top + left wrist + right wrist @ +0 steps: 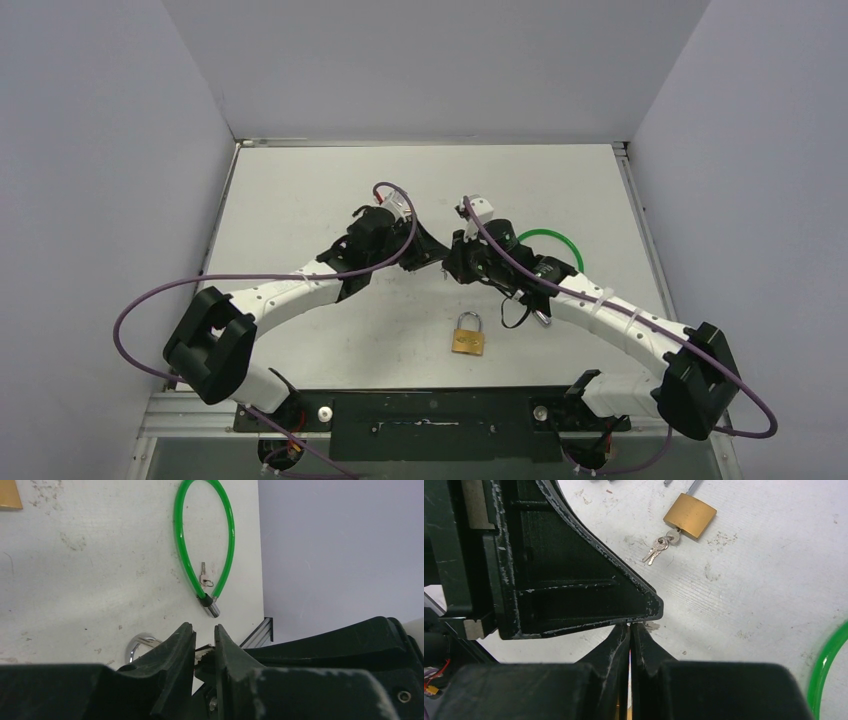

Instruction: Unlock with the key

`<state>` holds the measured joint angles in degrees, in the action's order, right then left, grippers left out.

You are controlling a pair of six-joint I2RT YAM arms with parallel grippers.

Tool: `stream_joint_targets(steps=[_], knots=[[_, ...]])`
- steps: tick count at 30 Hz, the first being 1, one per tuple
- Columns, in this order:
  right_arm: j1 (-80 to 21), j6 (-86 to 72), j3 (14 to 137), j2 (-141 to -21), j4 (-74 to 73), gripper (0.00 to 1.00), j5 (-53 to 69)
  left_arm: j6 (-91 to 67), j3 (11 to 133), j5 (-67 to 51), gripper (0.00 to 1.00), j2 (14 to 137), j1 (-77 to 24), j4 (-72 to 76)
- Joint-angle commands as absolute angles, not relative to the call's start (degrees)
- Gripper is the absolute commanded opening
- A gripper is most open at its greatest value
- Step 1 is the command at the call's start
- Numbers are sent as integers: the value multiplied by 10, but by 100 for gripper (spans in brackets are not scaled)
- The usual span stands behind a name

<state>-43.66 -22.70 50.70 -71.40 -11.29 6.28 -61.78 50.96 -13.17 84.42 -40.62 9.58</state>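
- The keys are small, thin, stiff and light, and smooth metal likely to slip. I would pinch one by its flat head and leave the blade free.
- The padlock looks dense and rigid with slick brass sides. It would probably slide on the table when a key turns, so its body wants holding across the flat faces.
- The padlock lies flat near the arm bases with its shackle pointing away from them. In the right wrist view the keys touch a second, farther padlock's end opposite the shackle. One sits at that end's face, but I cannot tell whether it is pushed in.
- The left fingers stand with only a narrow gap between them. A sliver of metal shows low in that gap, and I cannot tell what it is or whether it is pinched.
- The right fingers are pressed together, tip to tip with the left pair. I cannot tell if anything thin is caught between them.
- Both pairs meet over mid-table, well apart from the padlock nearer the bases; the one with keys lies farther away.
- A green cable lock lies beyond them by the right arm, with a small key inside its loop.
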Motion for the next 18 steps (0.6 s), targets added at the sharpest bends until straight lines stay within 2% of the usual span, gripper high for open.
stream_joint_targets(steps=[1, 6, 11, 12, 16, 18], knots=[[-442, -223, 538, -722, -93, 0, 62, -605, 536, -130, 14, 847, -412, 107], [-442, -230, 536, -717, -91, 0, 63, -616, 532, -130, 1, 838, -412, 126], [-440, -248, 535, -702, -93, 0, 62, -589, 536, -138, 0, 831, -411, 140], [-438, -257, 534, -698, -93, 5, 62, -579, 538, -141, 0, 830, -411, 143], [-427, -289, 519, -663, -75, 45, 75, -535, 544, -161, 0, 822, -407, 170], [-413, -304, 504, -631, -54, 56, 94, -500, 543, -171, 0, 811, -403, 187]])
